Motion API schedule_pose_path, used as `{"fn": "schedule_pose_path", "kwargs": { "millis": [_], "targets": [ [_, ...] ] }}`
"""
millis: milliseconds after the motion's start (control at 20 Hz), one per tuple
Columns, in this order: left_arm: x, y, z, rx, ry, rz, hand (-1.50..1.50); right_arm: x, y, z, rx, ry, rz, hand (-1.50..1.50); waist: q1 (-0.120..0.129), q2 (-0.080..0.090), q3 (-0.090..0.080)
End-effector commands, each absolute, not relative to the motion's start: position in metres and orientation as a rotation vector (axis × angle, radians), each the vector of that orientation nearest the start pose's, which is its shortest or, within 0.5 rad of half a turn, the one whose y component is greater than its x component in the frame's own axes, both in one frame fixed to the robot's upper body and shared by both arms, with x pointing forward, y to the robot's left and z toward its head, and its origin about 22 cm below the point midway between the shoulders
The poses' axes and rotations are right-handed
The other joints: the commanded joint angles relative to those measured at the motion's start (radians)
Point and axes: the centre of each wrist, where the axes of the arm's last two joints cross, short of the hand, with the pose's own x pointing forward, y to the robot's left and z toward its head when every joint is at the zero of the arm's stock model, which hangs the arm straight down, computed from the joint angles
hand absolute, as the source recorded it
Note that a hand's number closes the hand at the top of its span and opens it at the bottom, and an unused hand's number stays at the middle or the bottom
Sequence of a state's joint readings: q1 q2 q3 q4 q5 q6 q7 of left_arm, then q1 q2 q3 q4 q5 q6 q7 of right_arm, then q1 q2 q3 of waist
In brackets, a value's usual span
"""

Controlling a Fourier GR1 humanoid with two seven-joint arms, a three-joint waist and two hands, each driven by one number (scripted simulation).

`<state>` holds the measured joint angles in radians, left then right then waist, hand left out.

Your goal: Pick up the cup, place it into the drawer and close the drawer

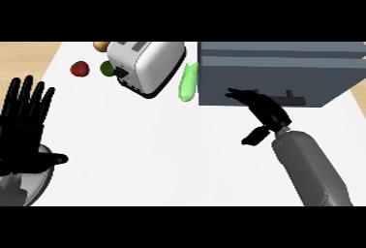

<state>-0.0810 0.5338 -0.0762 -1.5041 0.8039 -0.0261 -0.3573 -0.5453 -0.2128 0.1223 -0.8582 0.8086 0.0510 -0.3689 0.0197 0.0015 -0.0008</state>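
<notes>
Fingers of the right hand (259, 107) lie straight against the drawer (275, 77) front, beside its handle (289, 100), holding nothing. Cup: not visible, presumably inside. Left hand (25, 121) rests open, far left of the drawer. Risk: an off-centre push could slip past the handle.
</notes>
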Motion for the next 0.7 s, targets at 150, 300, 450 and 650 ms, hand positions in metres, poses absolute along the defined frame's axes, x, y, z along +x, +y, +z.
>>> {"fn": "schedule_pose_path", "kwargs": {
  "millis": [150,300,450,650],
  "targets": [
    [0.266,0.342,0.041,-0.282,-1.883,0.194,-1.50,0.392,-0.235,-0.024,-0.368,-1.526,1.198,-1.50,0.015,0.012,0.002],
    [0.267,0.350,0.056,-0.308,-1.883,0.180,-1.50,0.415,-0.269,0.018,-0.371,-1.513,1.179,-1.50,0.028,0.015,0.003],
    [0.270,0.336,0.040,-0.329,-1.884,0.190,-1.50,0.420,-0.260,0.016,-0.378,-1.481,1.213,-1.50,0.032,0.020,0.003],
    [0.274,0.332,0.042,-0.320,-1.874,0.162,-1.50,0.429,-0.282,0.038,-0.401,-1.496,1.183,-1.50,0.050,0.030,0.004]
  ]
}}
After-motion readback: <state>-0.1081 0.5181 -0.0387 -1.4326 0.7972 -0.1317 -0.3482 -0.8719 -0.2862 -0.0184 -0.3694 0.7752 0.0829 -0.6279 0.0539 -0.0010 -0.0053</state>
